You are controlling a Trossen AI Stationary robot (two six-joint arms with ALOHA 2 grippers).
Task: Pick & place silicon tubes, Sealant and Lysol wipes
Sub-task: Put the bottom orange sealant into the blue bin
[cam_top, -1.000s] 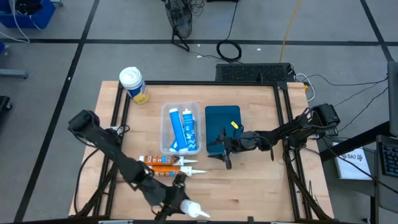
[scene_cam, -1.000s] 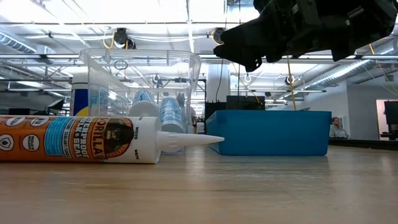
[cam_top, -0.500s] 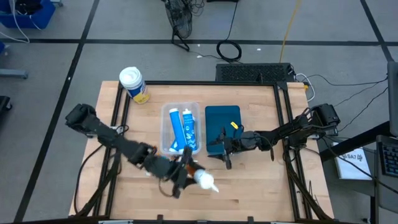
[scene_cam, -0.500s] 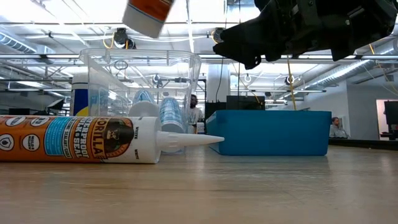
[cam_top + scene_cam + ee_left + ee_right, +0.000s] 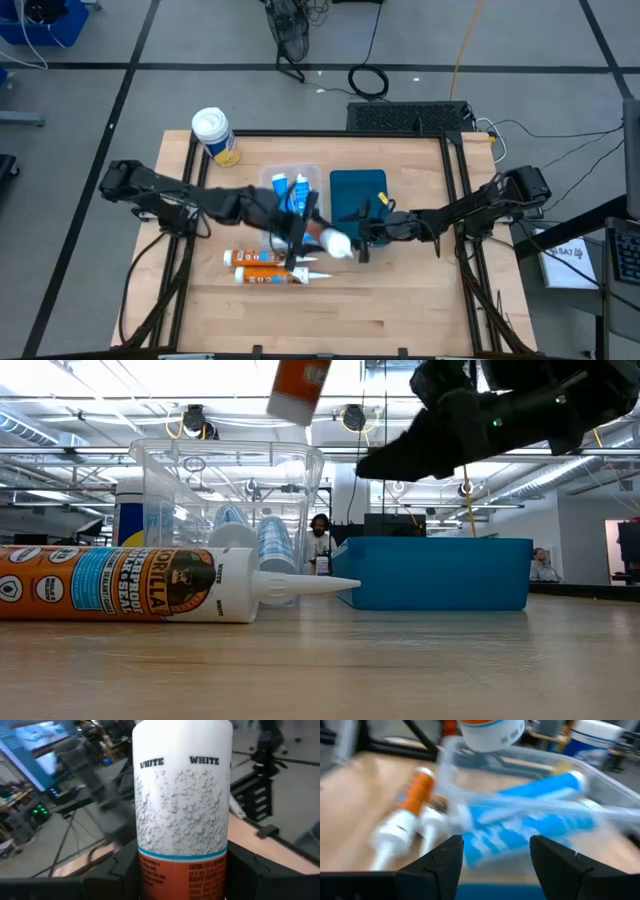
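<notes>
My left gripper [image 5: 303,237] is shut on an orange and white sealant cartridge [image 5: 328,241], held in the air between the clear bin [image 5: 268,205] and the blue bin [image 5: 358,190]. The cartridge shows at the top of the low view [image 5: 299,384] and fills the left wrist view [image 5: 182,805]. My right gripper [image 5: 364,236] is open and empty at the blue bin's near edge, close to the cartridge's white end [image 5: 492,732]. Blue silicone tubes [image 5: 297,196] lie in the clear bin. The Lysol wipes [image 5: 214,135] stand upright at the far left corner. My left gripper pinches the cartridge's orange body [image 5: 185,877] between its two fingers [image 5: 125,872], which lie across it. The white end [image 5: 338,244] sticks out beyond the fingers toward the table's right. The cartridge is lifted clear of the table and tilted.
Two more orange cartridges [image 5: 264,266] lie side by side on the table near the clear bin's near end; one shows large in the low view [image 5: 130,585]. Bare wood lies along the table's near edge. A person stands far off in the room [image 5: 320,540].
My left gripper has carried the cartridge up from the table's near edge toward the far and right, to the gap between the two bins; the cartridge has swung round with its white end toward the right. My right gripper has tipped a little at the blue bin.
</notes>
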